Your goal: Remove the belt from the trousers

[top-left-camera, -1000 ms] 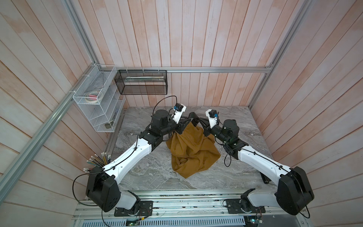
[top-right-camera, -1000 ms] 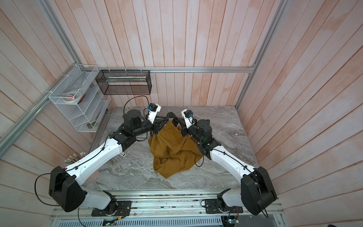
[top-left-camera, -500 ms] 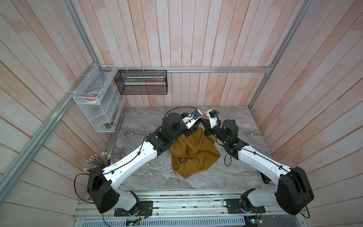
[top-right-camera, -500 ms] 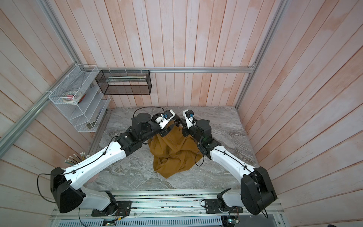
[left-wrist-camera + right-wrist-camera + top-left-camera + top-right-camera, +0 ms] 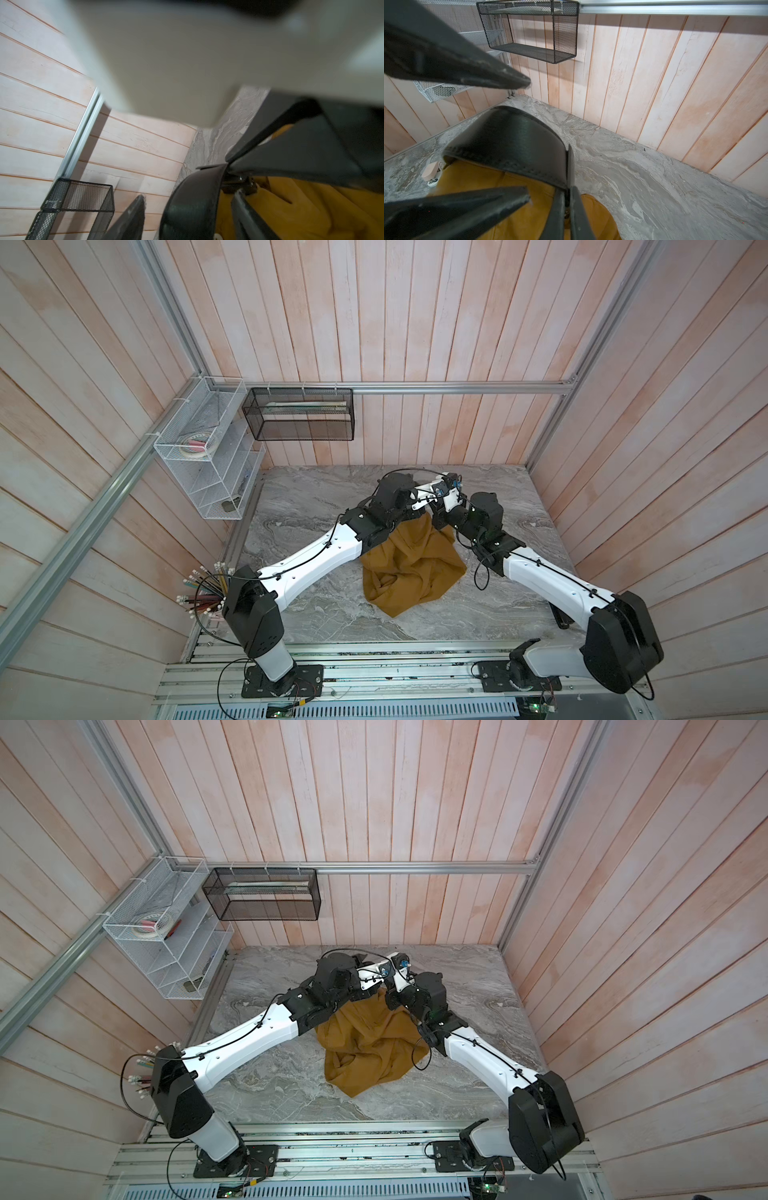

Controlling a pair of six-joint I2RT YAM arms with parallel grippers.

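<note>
Your right gripper (image 5: 566, 196) is clamped on the belt (image 5: 508, 141); your left gripper (image 5: 190, 195) has jaws apart, belt arching between them above trousers (image 5: 471, 178).

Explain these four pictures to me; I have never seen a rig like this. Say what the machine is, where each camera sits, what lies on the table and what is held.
This is a robot with two white-and-black arms, fixed at the edge of a marble-look table, each ending in a two-finger gripper. The two wide pictures come from a twin camera overhead, looking down on everything. The two close pictures come from small cameras on the arms' wrists. On the table lie bunched mustard-brown trousers. A black belt arches up from them in a loop. The right gripper is shut on the belt, pinching its edge. The left gripper is open, one finger on each side of the loop, not clamping it.
</note>
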